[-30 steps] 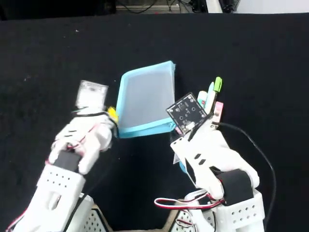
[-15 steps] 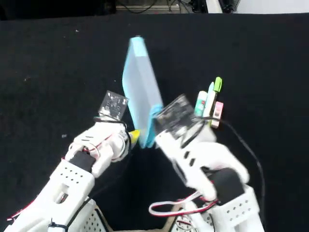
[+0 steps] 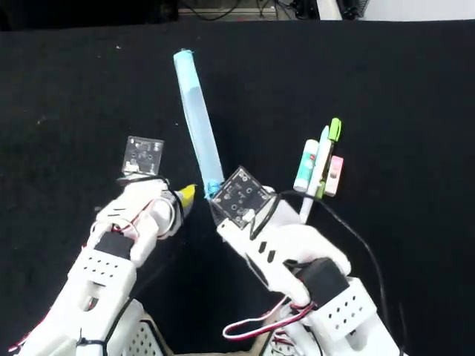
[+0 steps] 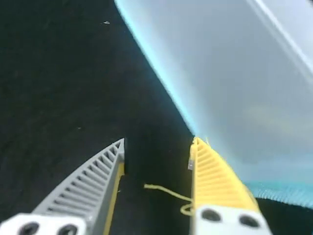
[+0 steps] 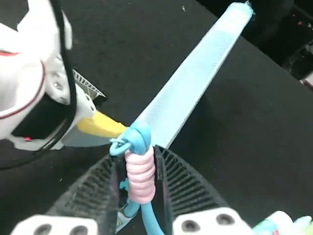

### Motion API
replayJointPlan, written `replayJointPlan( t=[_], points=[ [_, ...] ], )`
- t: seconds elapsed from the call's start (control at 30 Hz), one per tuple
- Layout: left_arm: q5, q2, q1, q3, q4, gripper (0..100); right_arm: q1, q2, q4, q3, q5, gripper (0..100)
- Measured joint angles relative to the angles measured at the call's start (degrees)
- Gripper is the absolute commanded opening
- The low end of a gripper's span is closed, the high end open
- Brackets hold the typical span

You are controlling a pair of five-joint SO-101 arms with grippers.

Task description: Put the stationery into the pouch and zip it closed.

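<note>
pouch [image 3: 199, 119] apparently edge-up, pointing away

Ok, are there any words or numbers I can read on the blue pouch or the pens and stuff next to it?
None can be read.
The pouch: plain blue, no print showing.
The stationery: any labels are too small and blurred to read.

bright, even light; faint shadows
</note>
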Motion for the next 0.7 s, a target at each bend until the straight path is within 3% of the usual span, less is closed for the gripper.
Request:
replayJointPlan(
  t=[0.17,0.4,0.7],
  points=[
    [0.00,0.00,-0.35,-2.20,5.36,21,-4.57,0.00,-5.45,4.48,-0.09,1.1],
    [0.00,0.00,-7.74,-5.71,9.58,21,-5.63,0.88,-6.07,7.38,-0.09,1.1],
    [0.00,0.00,-8.79,-6.86,11.16,21,-5.63,0.88,3.96,6.07,-0.09,1.1]
  ],
)
